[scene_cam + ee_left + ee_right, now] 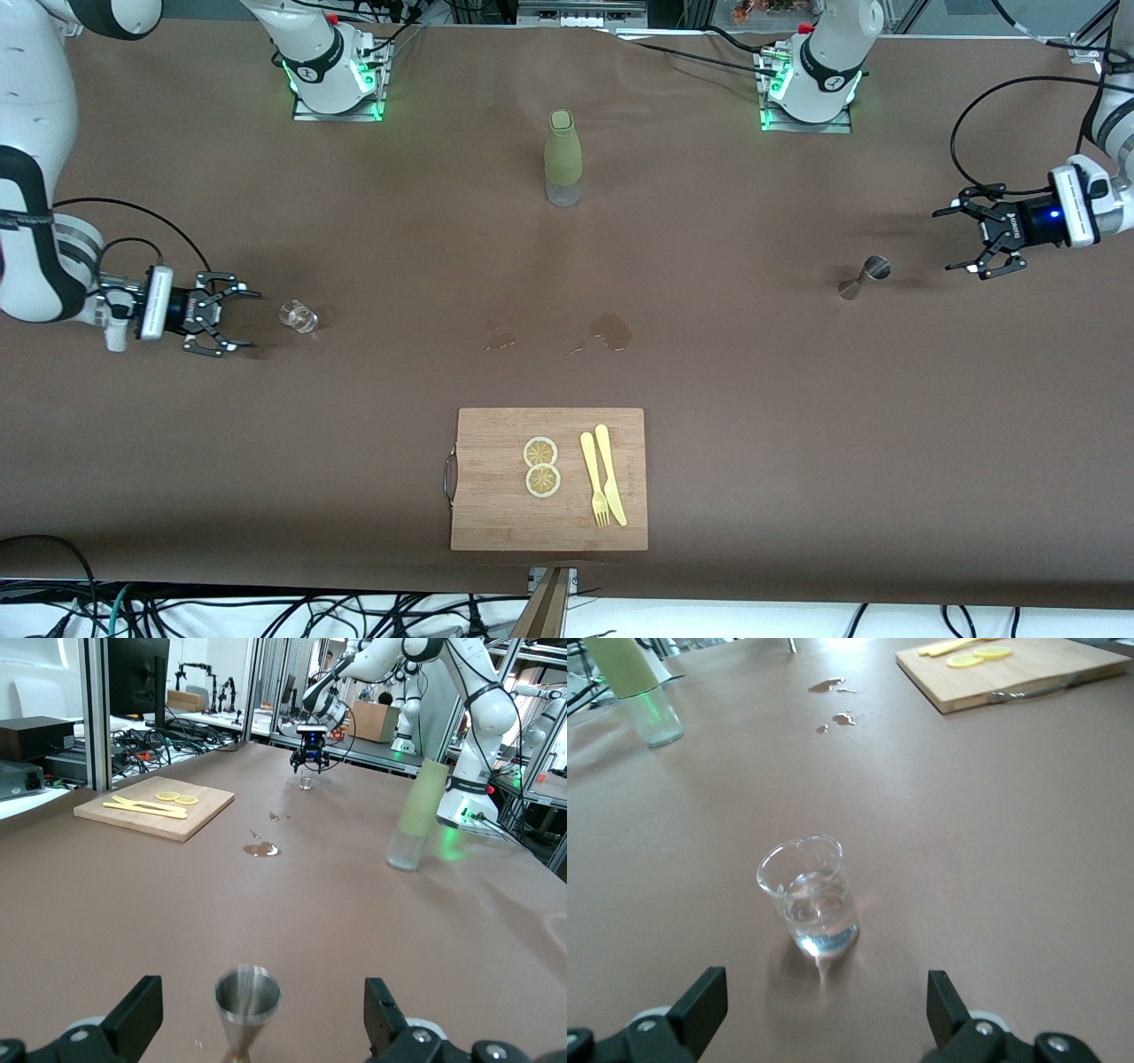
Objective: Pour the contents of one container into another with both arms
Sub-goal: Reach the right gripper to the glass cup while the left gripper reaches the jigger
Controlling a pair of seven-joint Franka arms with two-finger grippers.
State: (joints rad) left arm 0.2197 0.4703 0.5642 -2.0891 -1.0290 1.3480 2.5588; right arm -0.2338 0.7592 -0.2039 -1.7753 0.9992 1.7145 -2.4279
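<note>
Nearest the front camera, a rectangular bamboo cutting board (496, 496) with a metal handle is seen lying on the brown table (797, 443). Two round lemon slices (541, 466) are laid on it, touching each other, and just beside them a pale yellow plastic fork (592, 478) and a matching knife (610, 474) are set side by side.

Farther from the camera, small wet patches of spilled liquid (610, 330) are seen on the bare table, near its middle.

At about that depth, toward the right arm's end, the tiny clear glass tumbler (299, 316) is found upright on the table, partly filled with clear liquid. The right gripper (232, 321) is held low just beside it, its black fingers spread wide and apart from the glass; in the right wrist view the tumbler (809, 896) is framed between the two fingertips (700, 999), untouched.

Toward the left arm's end, the small silver hourglass-shaped metal jigger (864, 276) is seen standing upright. The left gripper (967, 237) is held near it with fingers spread, nothing being gripped; in the left wrist view the jigger (247, 1005) stands between the open fingertips (137, 1008).

Farthest off, midway between the two bases, a tall olive-green sleeved bottle (563, 158) with a clear bottom is stood upright.
</note>
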